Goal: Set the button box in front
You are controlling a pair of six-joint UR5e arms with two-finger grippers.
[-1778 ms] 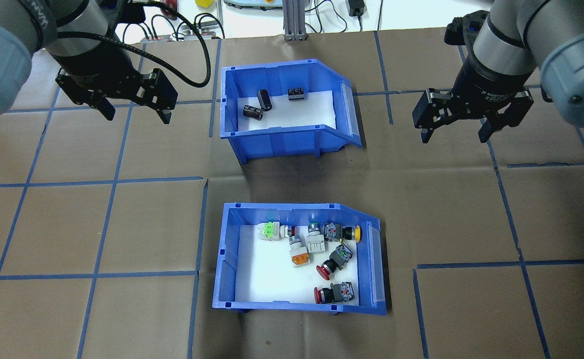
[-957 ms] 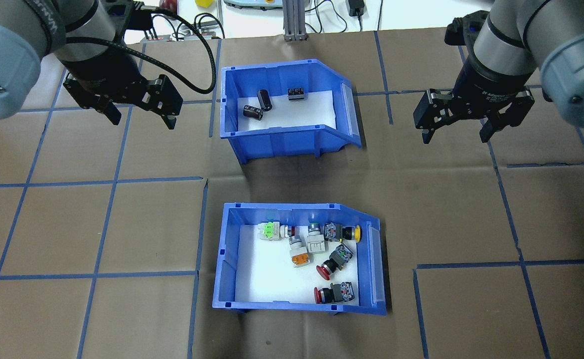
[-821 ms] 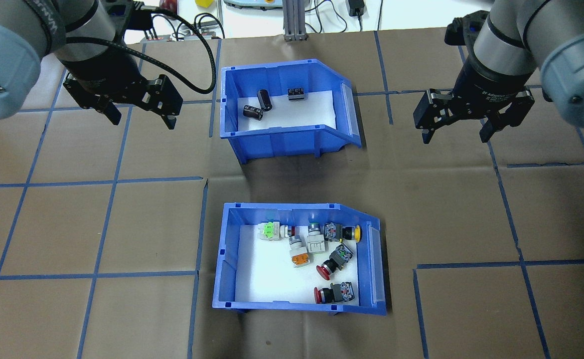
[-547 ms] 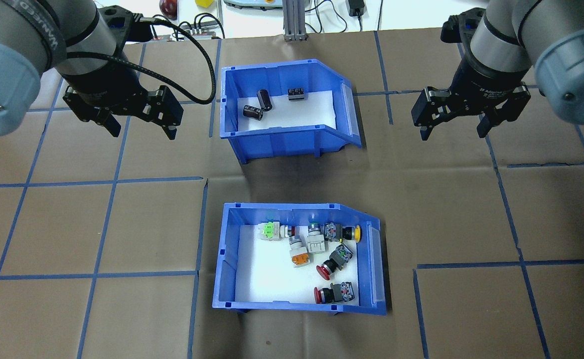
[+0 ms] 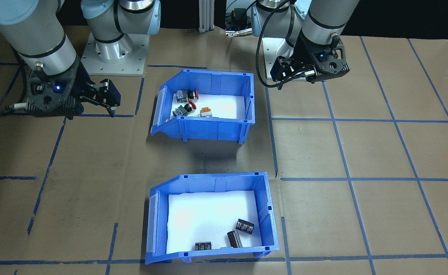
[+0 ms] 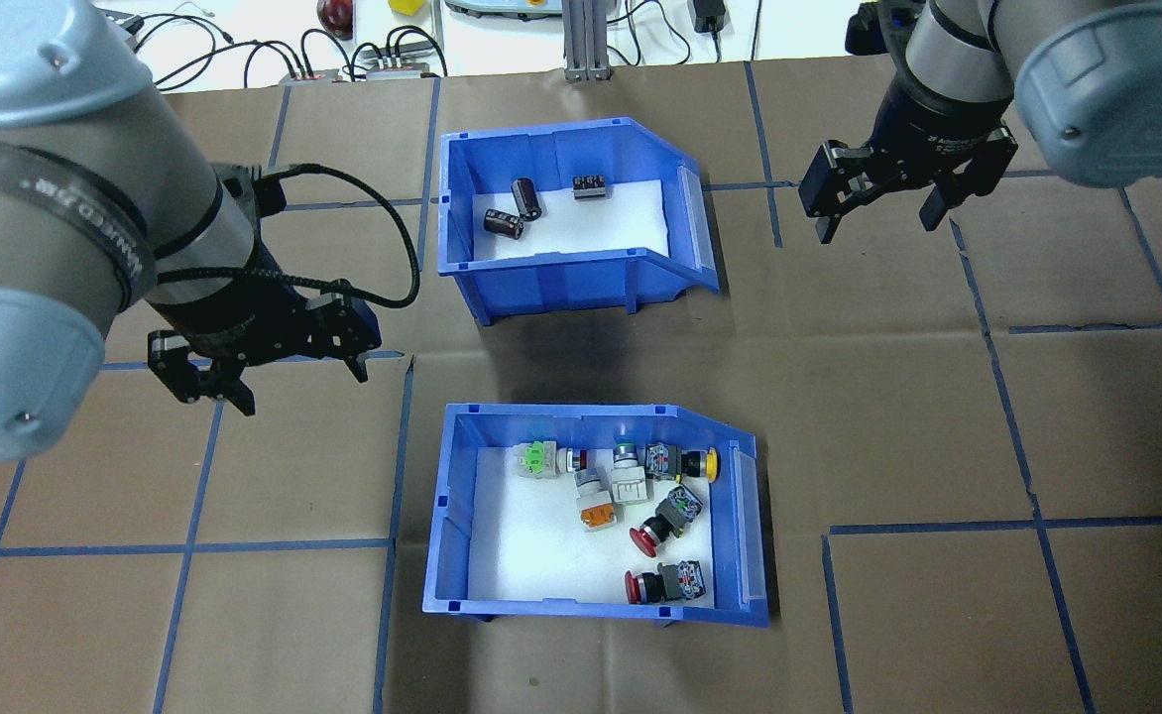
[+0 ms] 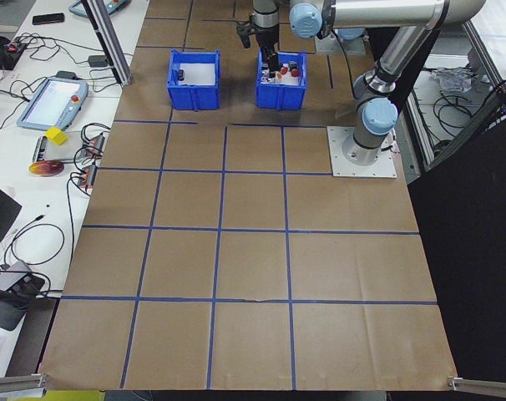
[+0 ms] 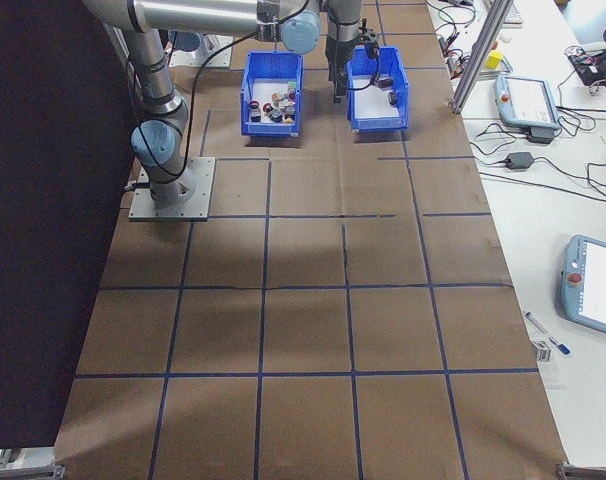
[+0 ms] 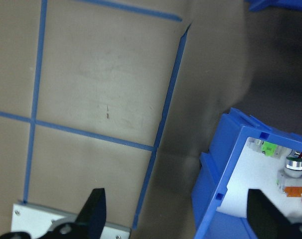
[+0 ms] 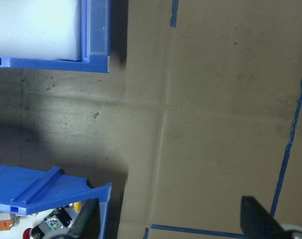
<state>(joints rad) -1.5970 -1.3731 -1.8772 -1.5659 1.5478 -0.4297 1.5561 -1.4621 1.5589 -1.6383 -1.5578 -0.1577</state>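
Note:
The button box (image 6: 445, 535) is a blue bin with a white liner that holds several push-buttons with red, yellow, orange and green caps; it stands near the robot's side, mid-table. My left gripper (image 6: 301, 390) hovers open and empty, just left of the box's far-left corner. The left wrist view shows that corner (image 9: 226, 169) at the right, under the spread fingers (image 9: 94, 211). My right gripper (image 6: 878, 226) hangs open and empty, far off to the right of both bins. The right wrist view catches the button box's end (image 10: 46, 191) at the lower left.
A matching blue bin (image 6: 561, 283) with dark cylinders stands farther out, straight beyond the button box. Brown paper with blue tape lines covers the table (image 6: 938, 416). Cables and devices lie past the far edge (image 6: 373, 59). The robot's base plates (image 5: 113, 57) sit at the near side.
My left arm has swung from beside the far bin back toward the robot, to the button box's far-left corner. My right gripper has drifted slightly farther out. Both stay open.

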